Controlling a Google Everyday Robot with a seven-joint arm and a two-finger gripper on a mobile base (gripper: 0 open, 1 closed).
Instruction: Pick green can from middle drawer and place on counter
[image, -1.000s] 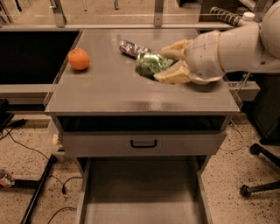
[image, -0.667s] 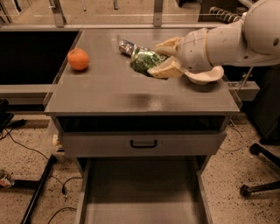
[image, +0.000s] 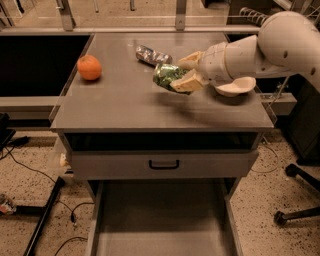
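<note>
Since one second ago, the gripper (image: 179, 75) and its load have shifted left over the counter (image: 125, 107), away from the right edge and toward the centre; the other items have not moved.

1. Gripper: positioned over the counter, right of centre and nearer the far edge than the front edge. The white arm (image: 280, 42) enters from beyond the right edge. The two tan fingers (image: 189, 60) are closed part-way, one above and one below the load, and clamp it between them.
2. Green can (image: 166, 75): held in the gripper, tilted, with its free end pointing toward the left edge. It appears clear of the surface; a faint shadow lies on the counter beneath it.
3. Middle drawer (image: 160, 225): pulled out below the front edge, its grey floor exposed.
4. Drawer front (image: 115, 165) with black handle (image: 164, 164): closed, directly under the front edge.
5. Silver can (image: 151, 55): lying on its side near the far edge, just beside the green can but apart from it.
6. Orange (image: 89, 67): resting near the far left corner, well apart from the gripper.
</note>
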